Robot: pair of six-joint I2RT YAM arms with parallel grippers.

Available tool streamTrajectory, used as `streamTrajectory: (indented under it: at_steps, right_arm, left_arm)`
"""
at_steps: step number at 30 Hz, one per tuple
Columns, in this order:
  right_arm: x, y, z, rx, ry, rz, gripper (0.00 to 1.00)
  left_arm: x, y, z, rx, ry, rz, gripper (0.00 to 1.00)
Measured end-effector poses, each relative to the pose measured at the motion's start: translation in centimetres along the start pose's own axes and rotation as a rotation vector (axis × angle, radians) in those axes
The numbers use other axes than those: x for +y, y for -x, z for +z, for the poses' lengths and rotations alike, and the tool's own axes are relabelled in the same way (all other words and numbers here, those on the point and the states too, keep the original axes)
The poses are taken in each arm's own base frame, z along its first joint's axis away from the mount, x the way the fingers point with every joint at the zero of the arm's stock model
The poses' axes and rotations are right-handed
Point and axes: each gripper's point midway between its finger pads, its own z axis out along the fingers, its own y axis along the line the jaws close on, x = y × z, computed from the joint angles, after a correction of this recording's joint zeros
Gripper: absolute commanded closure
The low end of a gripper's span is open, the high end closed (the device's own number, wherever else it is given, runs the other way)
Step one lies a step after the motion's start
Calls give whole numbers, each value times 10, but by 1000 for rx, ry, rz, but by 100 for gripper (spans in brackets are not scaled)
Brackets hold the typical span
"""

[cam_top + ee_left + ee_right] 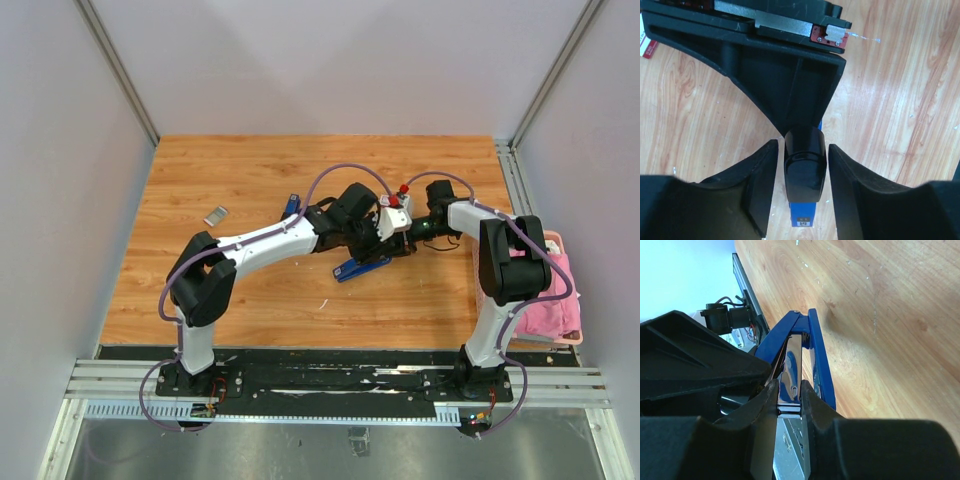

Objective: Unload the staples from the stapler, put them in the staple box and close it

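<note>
On the wooden table the two arms meet over one blue stapler, which lies open directly under both hands. The left gripper straddles the right gripper's black fingertip, its fingers close on either side with a sliver of wood showing between, so I cannot tell whether it pinches. The right gripper is pressed together on the shiny magazine rail, between the blue base and the lifted top. This looks like the emptying step. Next, the rail probably needs to be drawn or tipped while the left hand steadies the body; whether staples sit inside is hidden. Counted: two staplers, one silvery strip of staples well away from both hands, and one tiny pale fleck nearer the left hand, perhaps a second bit of staples.
</note>
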Motion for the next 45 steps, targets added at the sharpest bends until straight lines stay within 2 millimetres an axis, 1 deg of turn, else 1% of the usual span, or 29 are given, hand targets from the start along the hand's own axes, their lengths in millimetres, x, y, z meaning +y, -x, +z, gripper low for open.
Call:
streamTrajectory:
  at_steps: [2, 6, 9, 12, 13, 18, 19, 21, 22, 27, 30, 34, 39, 41, 45]
  right_arm:
    - [1, 0, 0, 1, 6, -1, 99]
    - [2, 0, 0, 1, 9, -1, 100]
    - [2, 0, 0, 1, 9, -2, 100]
    - [2, 0, 0, 1, 9, -2, 99]
    - [2, 0, 0, 1, 9, -2, 100]
    - [1, 0, 0, 1, 8, -4, 100]
    - [1, -1, 0, 3, 8, -3, 100]
    - [2, -3, 0, 8, 8, 4, 99]
    - [2, -3, 0, 8, 8, 5, 99]
    - [0, -2, 0, 6, 0, 1, 100]
    - [0, -2, 0, 5, 0, 2, 100]
    - [0, -1, -2, -1, 8, 6, 99]
    - [6, -1, -4, -3, 45, 15, 99]
    - [0, 1, -7, -14, 27, 16, 100]
    - [-9, 7, -16, -45, 14, 30, 100]
  left_arm:
    - [1, 1, 0, -2, 7, 3, 34]
    - [4, 4, -1, -1, 30, 2, 23]
    - [7, 9, 0, -4, 42, 6, 22]
    - [6, 12, 5, -2, 42, 13, 23]
    - [5, 13, 7, 0, 40, 15, 25]
    - [-4, 8, 18, 32, 20, 32, 48]
    - [-2, 7, 18, 38, 29, 40, 53]
    - [1, 6, 18, 43, 43, 46, 60]
    - [2, 6, 18, 45, 48, 42, 66]
    - [4, 4, 17, 54, 63, 31, 86]
    - [4, 4, 17, 55, 69, 32, 94]
    - [4, 5, 14, 40, 81, 37, 100]
    - [6, 7, 4, 7, 97, 46, 100]
    - [5, 8, -4, -6, 93, 50, 100]
    - [9, 11, -28, -48, 84, 39, 100]
